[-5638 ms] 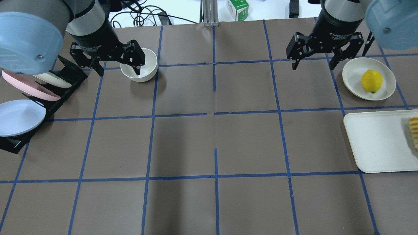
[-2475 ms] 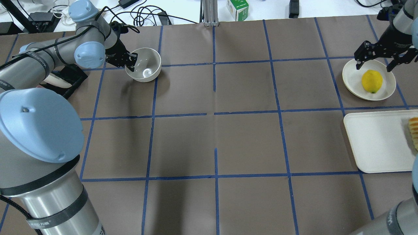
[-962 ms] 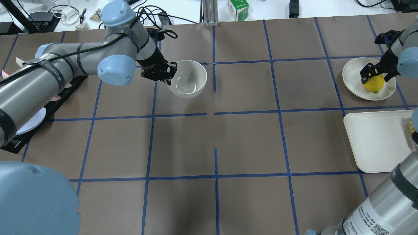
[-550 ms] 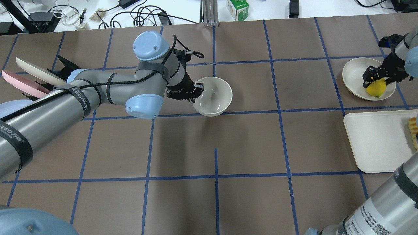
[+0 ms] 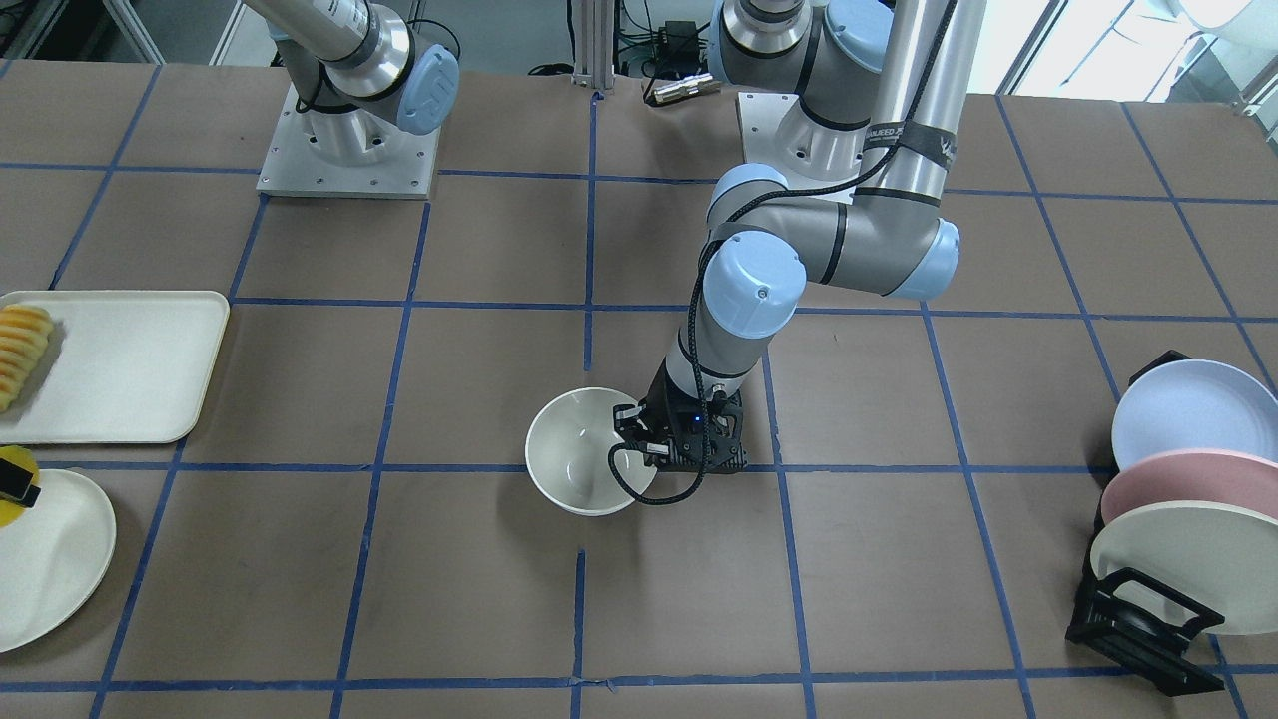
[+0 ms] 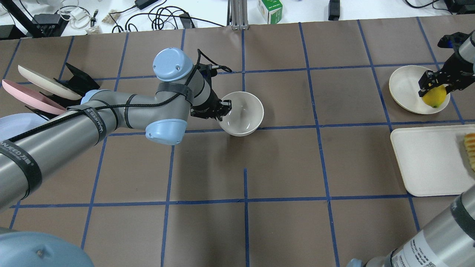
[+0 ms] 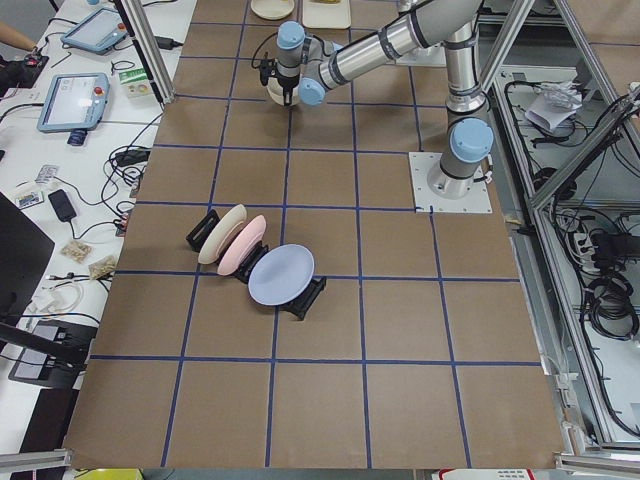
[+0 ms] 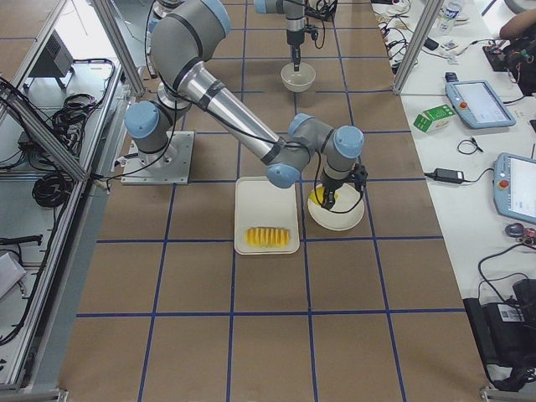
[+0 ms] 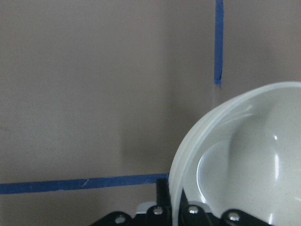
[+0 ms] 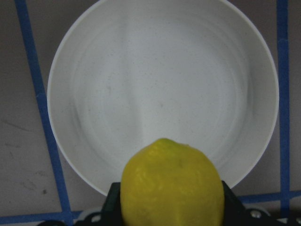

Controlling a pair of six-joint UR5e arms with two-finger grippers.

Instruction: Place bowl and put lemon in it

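The off-white bowl (image 6: 245, 115) is near the table's middle, low over the brown paper or on it; I cannot tell which. My left gripper (image 6: 223, 106) is shut on its left rim, one finger inside and one outside. The bowl also shows in the front view (image 5: 579, 464) and the left wrist view (image 9: 249, 155). My right gripper (image 6: 438, 86) is shut on the yellow lemon (image 6: 434, 97) at the near edge of the shallow white plate (image 6: 402, 87). In the right wrist view the lemon (image 10: 171, 188) sits between the jaws, with the plate (image 10: 164, 84) behind it.
A white tray (image 6: 426, 159) with sliced ridged food (image 6: 470, 148) lies just in front of the plate. A black rack with white, pink and blue plates (image 6: 44, 89) stands at the far left. Cables and a green box (image 6: 270, 10) lie beyond the table's far edge.
My left arm has carried the bowl from the far left towards the middle and lower. My right gripper has come down, shut on the lemon and shifted it slightly right.
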